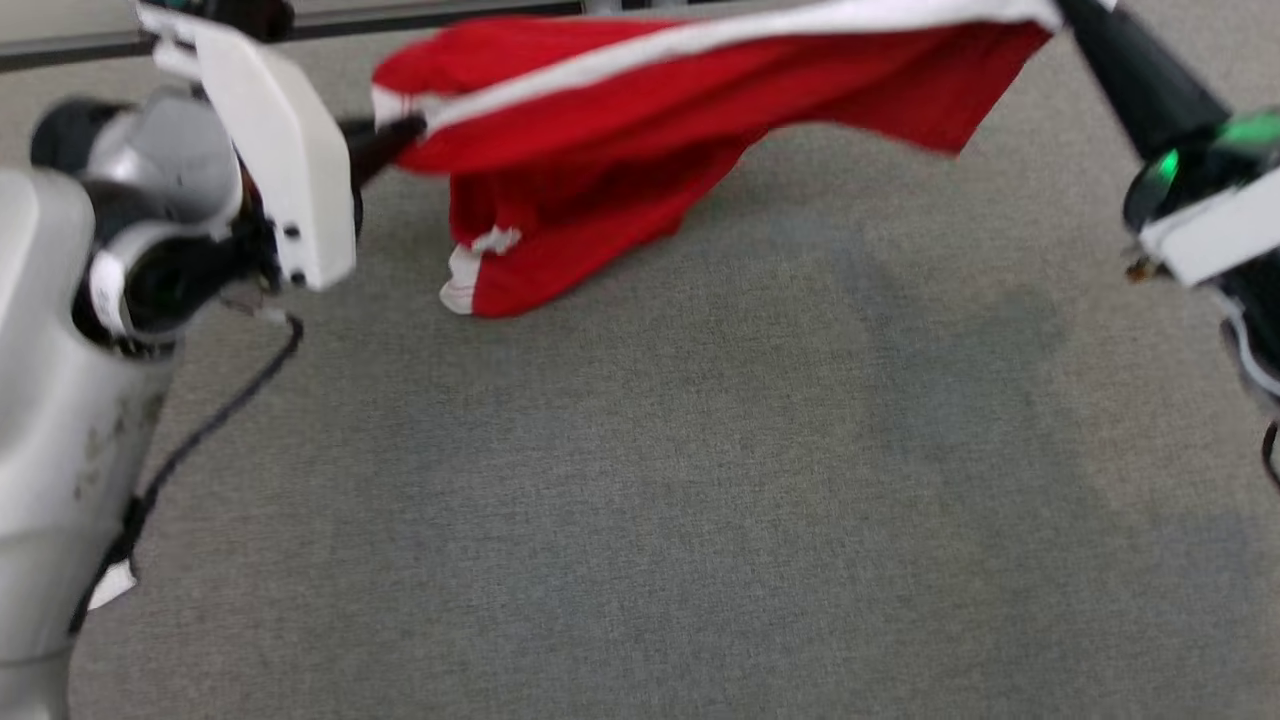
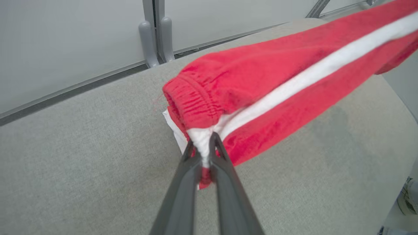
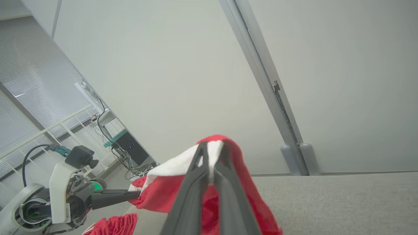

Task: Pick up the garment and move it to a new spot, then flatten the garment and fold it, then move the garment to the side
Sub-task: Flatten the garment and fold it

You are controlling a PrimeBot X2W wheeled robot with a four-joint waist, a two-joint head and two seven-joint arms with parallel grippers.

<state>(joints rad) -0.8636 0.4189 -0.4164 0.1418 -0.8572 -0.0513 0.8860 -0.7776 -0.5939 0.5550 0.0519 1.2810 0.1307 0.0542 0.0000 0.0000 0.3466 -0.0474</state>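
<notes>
Red track pants (image 1: 640, 120) hang stretched above the grey table (image 1: 700, 500), with one leg apparently trailing onto it. The left gripper (image 2: 204, 147) is clamped on the waistband end and the right gripper (image 3: 211, 150) on the stripe's far end. Risk: these thin edge grips may slip under tension, dropping the cloth in a bunch.

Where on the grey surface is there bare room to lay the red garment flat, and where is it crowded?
Bare: the near and middle grey surface, between the black cable and the right arm. Crowded: the far strip, where the garment hangs between left claw and right claw.
</notes>
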